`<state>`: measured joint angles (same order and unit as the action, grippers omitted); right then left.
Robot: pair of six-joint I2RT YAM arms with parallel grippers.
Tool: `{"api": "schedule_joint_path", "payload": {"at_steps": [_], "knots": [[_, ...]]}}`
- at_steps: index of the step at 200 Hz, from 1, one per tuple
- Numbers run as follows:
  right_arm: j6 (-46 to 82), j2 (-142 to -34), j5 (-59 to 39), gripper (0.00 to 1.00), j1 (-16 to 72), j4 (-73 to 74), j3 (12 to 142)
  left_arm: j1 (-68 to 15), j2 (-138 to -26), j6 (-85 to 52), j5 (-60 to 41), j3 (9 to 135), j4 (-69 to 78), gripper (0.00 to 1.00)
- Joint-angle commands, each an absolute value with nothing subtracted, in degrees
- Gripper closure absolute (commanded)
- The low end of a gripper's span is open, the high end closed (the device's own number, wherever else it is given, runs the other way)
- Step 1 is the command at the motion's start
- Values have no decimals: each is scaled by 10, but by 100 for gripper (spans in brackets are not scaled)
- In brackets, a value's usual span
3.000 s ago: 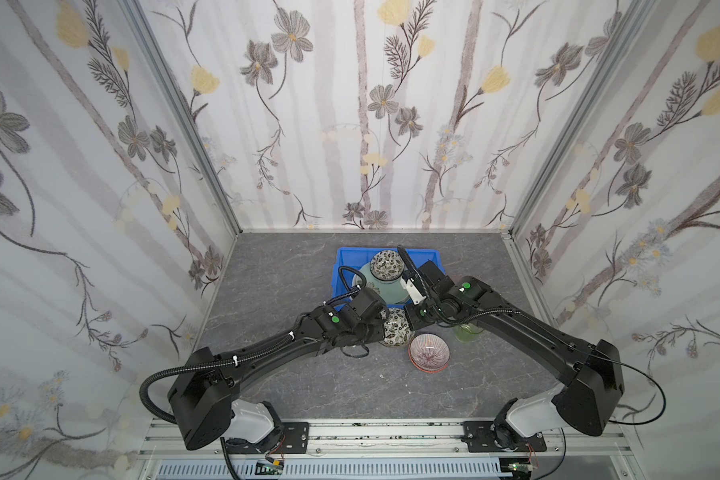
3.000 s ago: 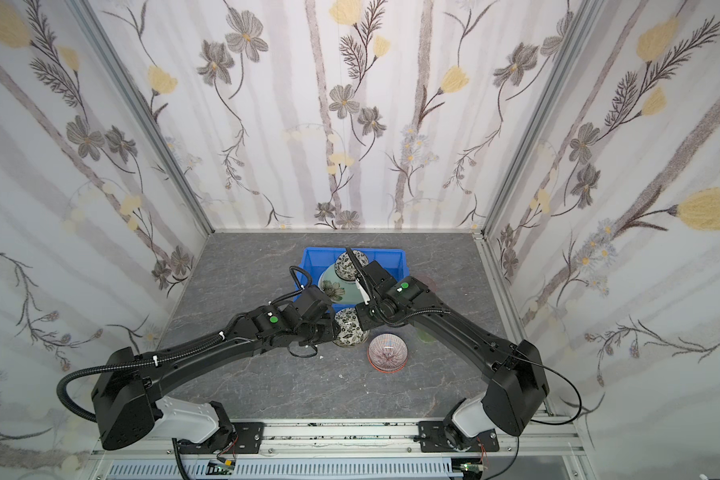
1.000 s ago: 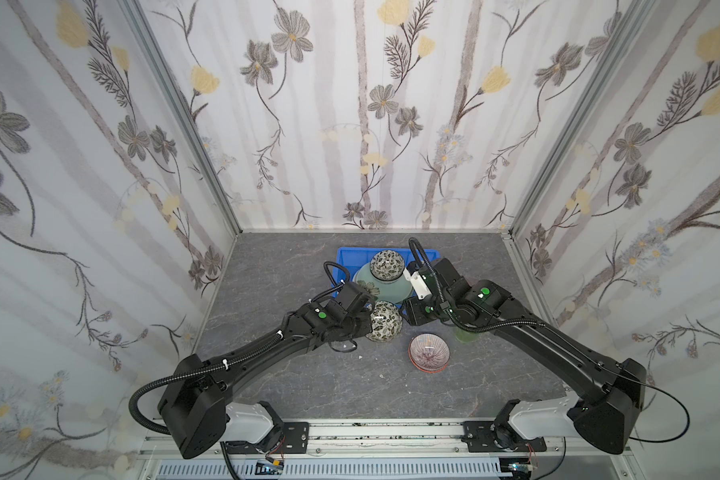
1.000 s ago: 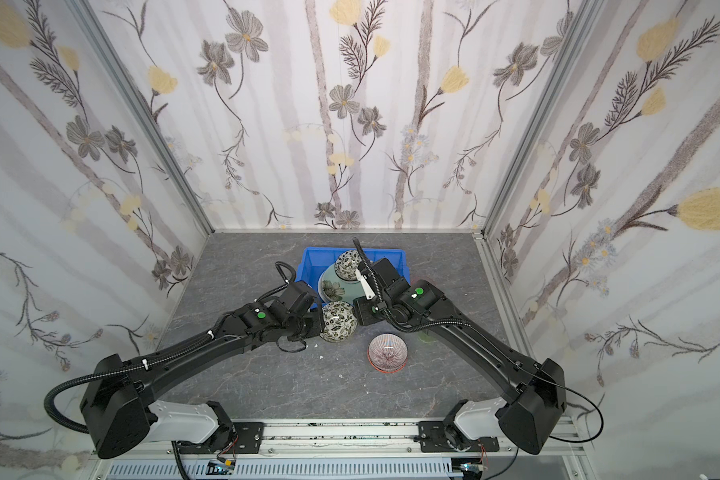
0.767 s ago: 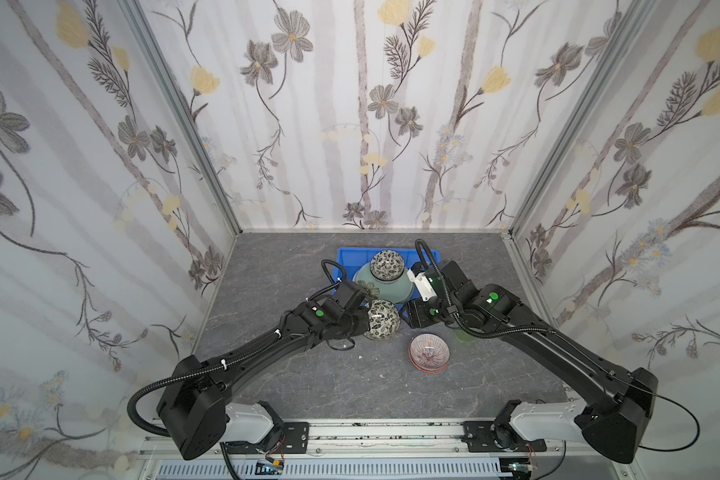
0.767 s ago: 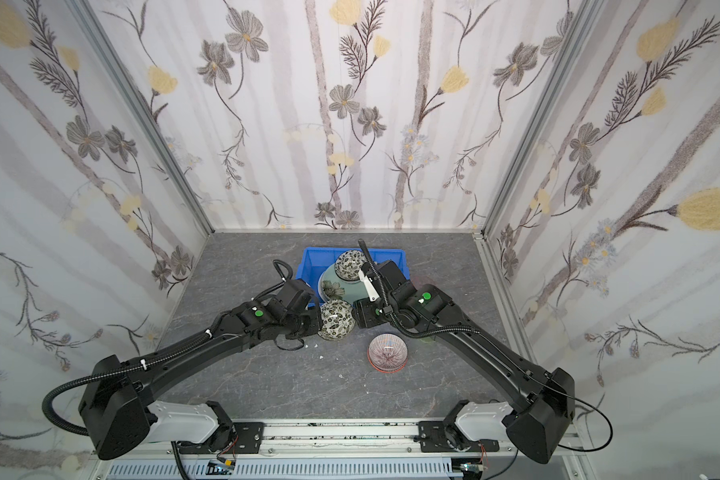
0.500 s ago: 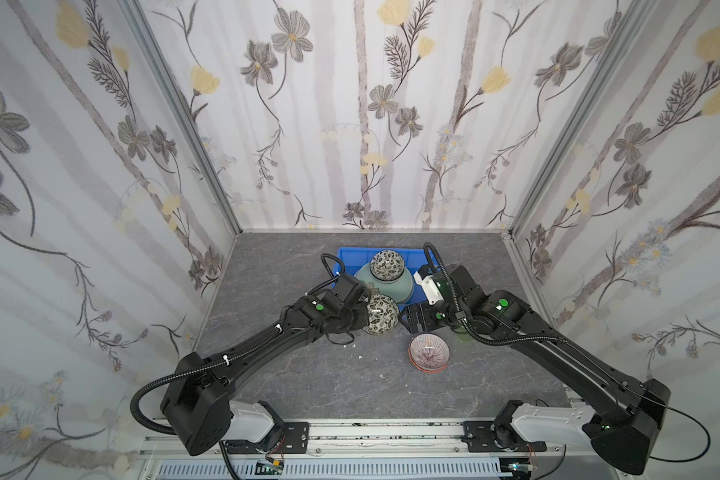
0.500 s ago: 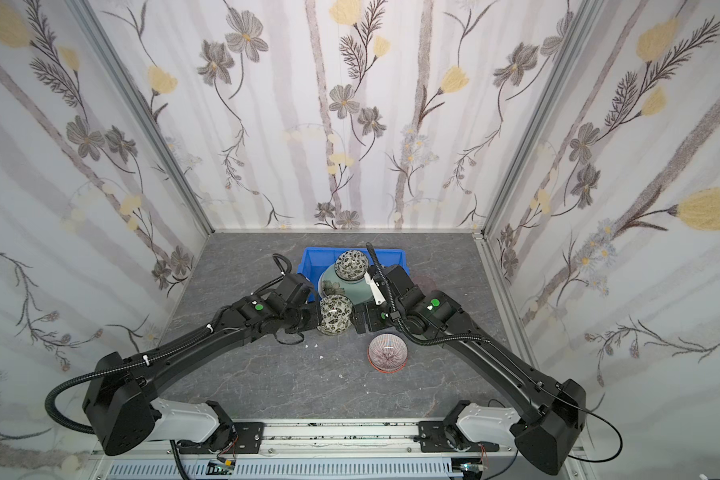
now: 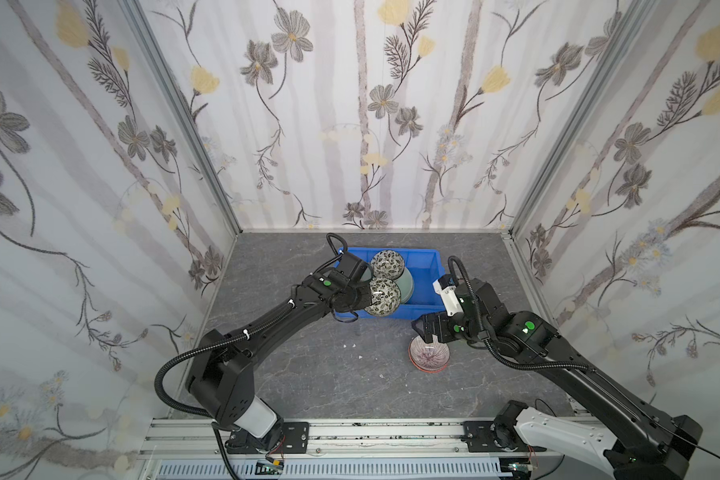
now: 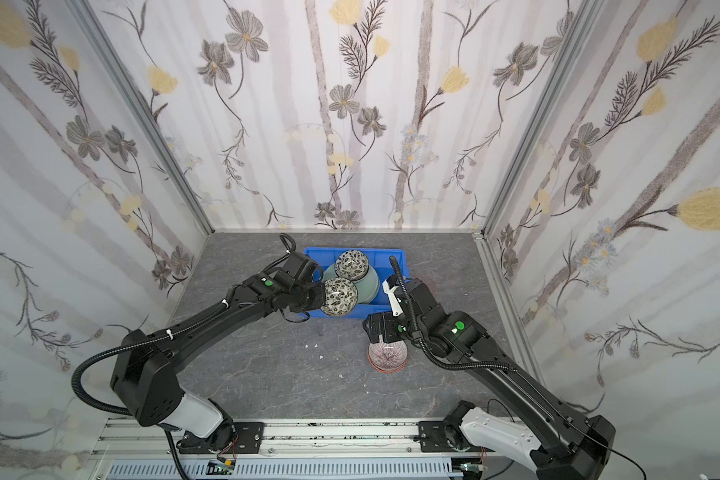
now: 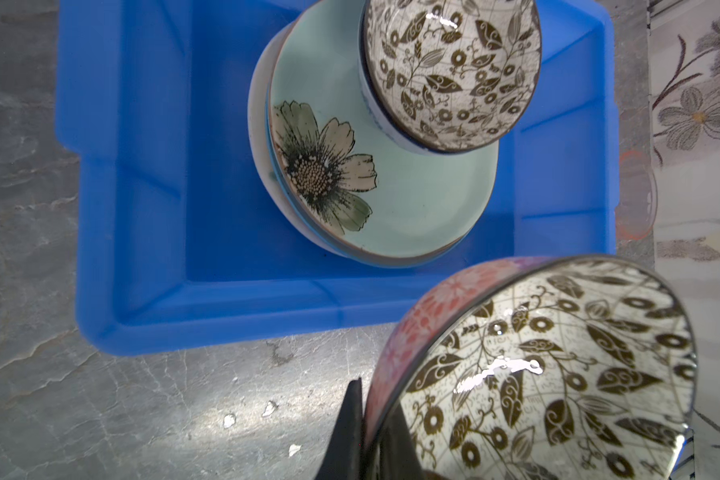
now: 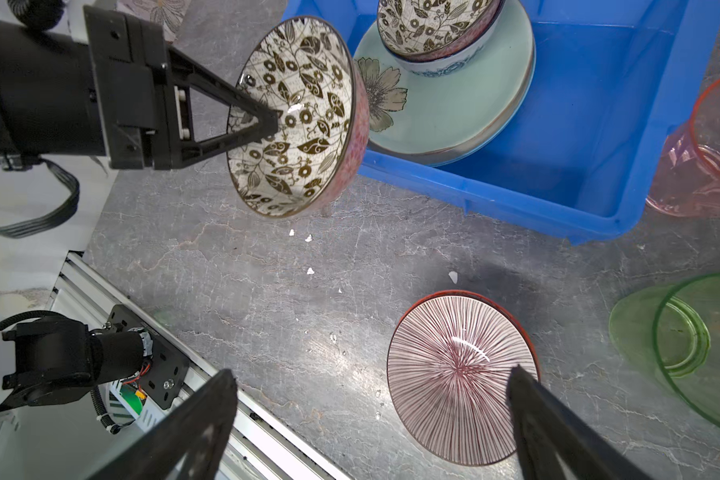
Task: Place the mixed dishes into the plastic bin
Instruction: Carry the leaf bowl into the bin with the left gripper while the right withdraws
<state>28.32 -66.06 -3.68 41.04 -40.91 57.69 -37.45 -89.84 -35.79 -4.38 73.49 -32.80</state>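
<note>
Since a second ago the left end effector (image 11: 368, 428) has carried the black-and-white leaf-patterned bowl with a pink outside (image 9: 382, 296) across the grey marbled tabletop (image 9: 308, 365) to the near wall of the bright blue rectangular plastic bin (image 9: 427, 286). Meanwhile the right end effector (image 12: 371, 372) has drawn back from that bowl and spread its jaws wide.

The left jaws pinch the bowl's rim, with one finger inside and one against the pink outer wall. The bowl hangs tilted on its side, clear of the tabletop, at the bin's near left corner in both top views, and is not yet inside it.

The right end effector holds nothing. It hovers over the pink-striped round bowl with a red rim (image 12: 460, 374), and one finger overlaps that bowl's edge in the right wrist view. That bowl stands upright on the tabletop, apart from the bin.

Inside the bin lies the mint green round plate with a painted flower (image 11: 412, 195), stacked on a white-edged plate (image 11: 258, 124). On the green plate sits a second leaf-patterned bowl (image 11: 449, 66), nested in a blue-and-white bowl (image 12: 441, 68).

A clear pink plastic tumbler (image 12: 703, 149) sits just outside the bin's right wall. A clear green plastic tumbler (image 12: 678, 345) is on the tabletop near the striped bowl — whether either tumbler is upright I cannot tell.
</note>
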Motion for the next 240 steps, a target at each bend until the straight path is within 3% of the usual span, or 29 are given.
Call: {"api": "schedule_joint_path", "payload": {"at_steps": [1,118,240], "knots": [[334,-633,0,0,402,-384,553,-361,-919,-329,-41,773,-323,100],[400,-479,0,0,365,-335,410,-313,-1085,-263,-52,960,-327,100],[427,-438,-9,0,345,-339,355,-302,-1214,-269,-50,1098,-326,100]]}}
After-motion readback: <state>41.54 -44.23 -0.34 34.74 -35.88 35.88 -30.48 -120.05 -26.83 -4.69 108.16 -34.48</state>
